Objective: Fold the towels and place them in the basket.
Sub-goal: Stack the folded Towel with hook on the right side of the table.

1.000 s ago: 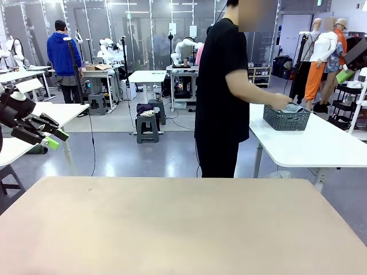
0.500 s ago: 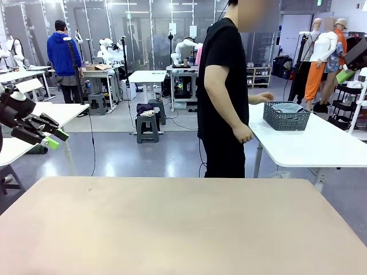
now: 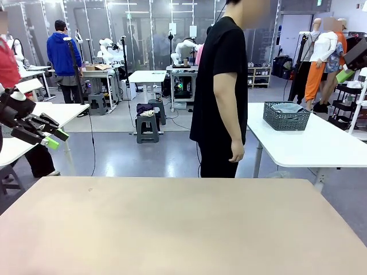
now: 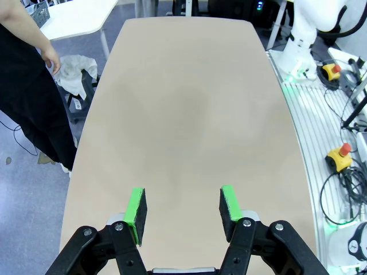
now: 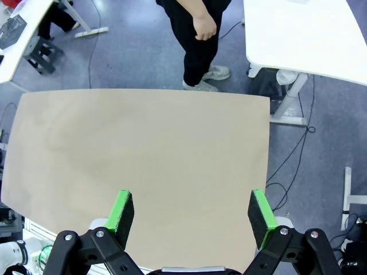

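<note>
Now noting the basket (image 3: 286, 116) well off to the right, on the white side desk (image 3: 312, 148), far from both arms. Folded pale grey-blue towel (image 3: 287, 107) lying inside, just topping the rim. No other towel to be made out anywhere.

Change over the last second: a second ago, person's hand down in the basket on the towel; half a second ago, hand lifted clear and drawn back; at present, person (image 3: 221, 86) still facing the side desk, hand (image 3: 236, 152) hanging loose at the side, holding nothing. Basket itself unmoved on the side desk.

Left jaws parked high off the left edge of the beige desk, unmoved through the second. Seen from the left wrist: partly open, green pads (image 4: 136, 207) well apart, bare desk surface between them, nothing held. Right jaws spread to full width above the near edge of the beige desk, pads (image 5: 123, 211) apart, nothing gripped.

Reading: towel looks stowed by the person, not by the arms. Bare beige desk, both jaws idle, nothing within reach to fold. Probably the close of the task, or a pause before fresh towels get laid out; cannot tell which. Basket out of arm's reach as placed, so any further stowing likely needs it brought back first.
</note>
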`<state>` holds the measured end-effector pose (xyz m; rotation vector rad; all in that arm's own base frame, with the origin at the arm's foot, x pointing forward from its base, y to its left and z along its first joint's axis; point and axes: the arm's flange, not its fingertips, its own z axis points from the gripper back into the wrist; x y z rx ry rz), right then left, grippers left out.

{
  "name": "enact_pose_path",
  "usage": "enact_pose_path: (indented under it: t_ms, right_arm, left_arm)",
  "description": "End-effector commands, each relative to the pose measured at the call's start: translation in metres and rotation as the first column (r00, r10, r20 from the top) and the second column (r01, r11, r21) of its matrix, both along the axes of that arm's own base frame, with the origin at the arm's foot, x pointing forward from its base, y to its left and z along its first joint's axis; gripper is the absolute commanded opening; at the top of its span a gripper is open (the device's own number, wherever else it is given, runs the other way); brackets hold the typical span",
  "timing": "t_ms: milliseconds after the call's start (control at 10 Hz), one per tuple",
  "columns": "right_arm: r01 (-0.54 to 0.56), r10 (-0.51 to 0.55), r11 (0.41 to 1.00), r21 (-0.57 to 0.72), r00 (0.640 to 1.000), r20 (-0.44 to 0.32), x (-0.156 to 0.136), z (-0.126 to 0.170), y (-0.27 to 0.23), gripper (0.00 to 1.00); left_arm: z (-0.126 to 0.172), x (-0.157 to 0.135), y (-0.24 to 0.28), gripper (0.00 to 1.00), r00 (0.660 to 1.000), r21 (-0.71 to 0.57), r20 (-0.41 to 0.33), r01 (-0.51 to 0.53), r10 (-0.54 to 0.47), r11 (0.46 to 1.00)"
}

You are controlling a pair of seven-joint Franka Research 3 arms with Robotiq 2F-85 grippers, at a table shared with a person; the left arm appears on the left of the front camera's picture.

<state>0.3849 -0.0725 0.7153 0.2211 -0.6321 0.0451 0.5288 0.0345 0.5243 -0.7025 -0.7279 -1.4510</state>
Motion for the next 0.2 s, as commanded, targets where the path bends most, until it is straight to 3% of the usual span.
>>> enact_pose_path:
  t_ms: [0,100]
  right_arm:
    - [0.007,-0.007,1.000,0.000,1.000,-0.008,-0.0018,0.0015,-0.0004,1.00]
    - [0.007,-0.007,1.000,0.000,1.000,-0.008,-0.0018,0.0015,-0.0004,1.00]
  left_arm:
    - [0.0019,-0.0018,-0.0010,0.66,1.000,0.016,-0.006,-0.013,0.014,1.000]
    - [0.0019,-0.0018,-0.0010,0.66,1.000,0.016,-0.006,-0.013,0.014,1.000]
